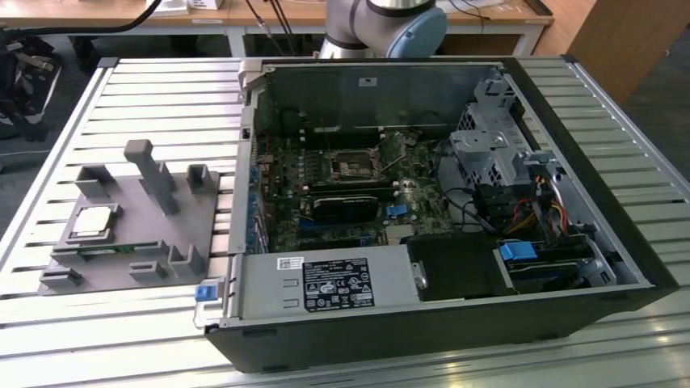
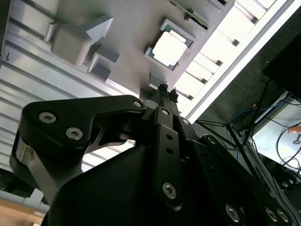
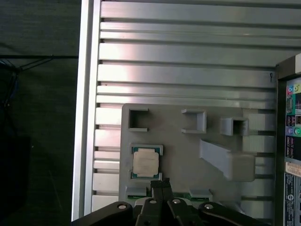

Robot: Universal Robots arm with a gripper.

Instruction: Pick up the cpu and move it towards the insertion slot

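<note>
The cpu (image 1: 95, 220) is a small silvery square lying flat in a framed pocket of the grey plastic fixture (image 1: 151, 234), at the exterior view's left. Both wrist views look down on the cpu (image 3: 145, 162) (image 2: 169, 48) from above. My gripper (image 3: 160, 184) (image 2: 164, 89) hangs over the fixture (image 3: 188, 150) with its fingertips pressed together, shut on nothing, just beside the chip's edge in the picture. The insertion slot (image 1: 351, 166) is the square socket on the motherboard inside the open computer case (image 1: 431, 339).
The fixture has upright posts (image 1: 145, 162) and blocks around the cpu pocket, and a thin green memory strip (image 1: 108, 249) lies beside it. Everything rests on a ribbed aluminium table (image 1: 86, 323). The case walls, drive cages (image 1: 485, 153) and cables (image 1: 528, 214) crowd the socket's surroundings.
</note>
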